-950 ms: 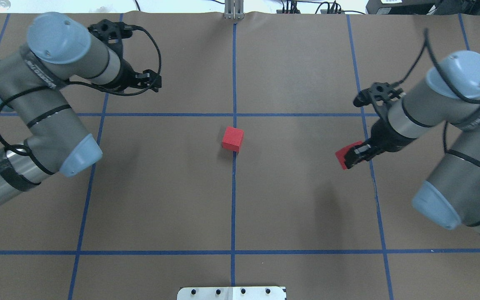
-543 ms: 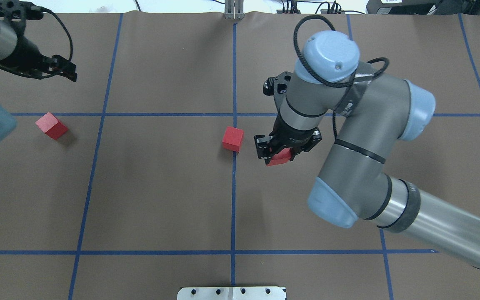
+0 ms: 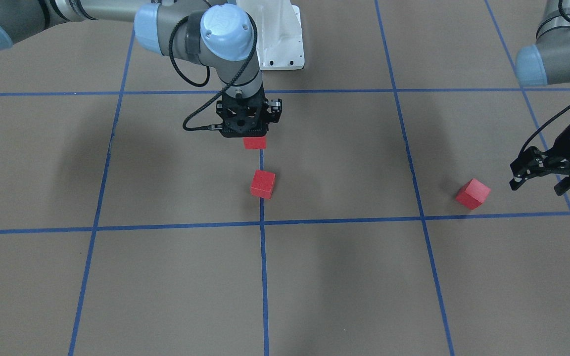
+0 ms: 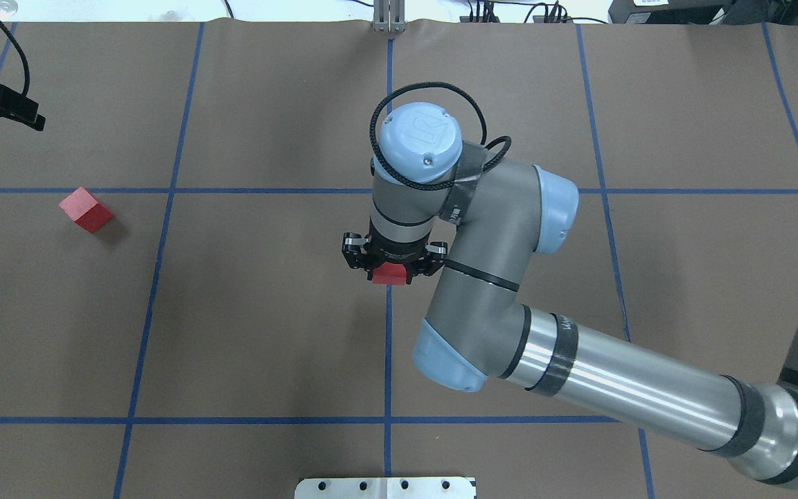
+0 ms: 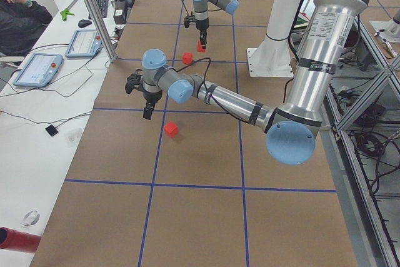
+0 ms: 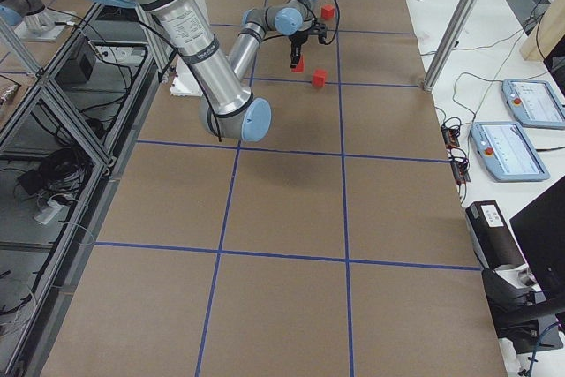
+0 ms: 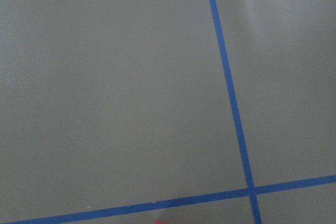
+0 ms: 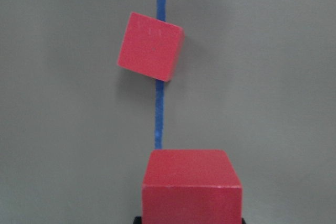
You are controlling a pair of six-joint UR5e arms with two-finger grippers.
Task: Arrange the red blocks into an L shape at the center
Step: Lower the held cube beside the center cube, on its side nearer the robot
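My right gripper (image 4: 389,267) is shut on a red block (image 4: 388,274), also seen in the front view (image 3: 255,143) and low in the right wrist view (image 8: 191,184). It holds the block over the middle blue line, on my side of a second red block (image 3: 262,184) that lies turned askew on that line (image 8: 151,46). My right arm hides the second block in the overhead view. A third red block (image 4: 86,209) lies far left. My left gripper (image 3: 537,186) is open and empty beside that block (image 3: 472,194). The center crossing (image 3: 261,223) is bare.
A white base plate (image 4: 385,487) sits at the floor's near edge. My right arm's elbow (image 4: 510,208) spans the centre-right squares. The left wrist view shows only brown floor, blue tape (image 7: 231,103) and a sliver of red at the bottom edge. Tablets and cables lie on the side table (image 5: 37,67).
My right arm swung from the far right to the middle line, carrying its red block. My left arm drew back to the far left, uncovering the third block.
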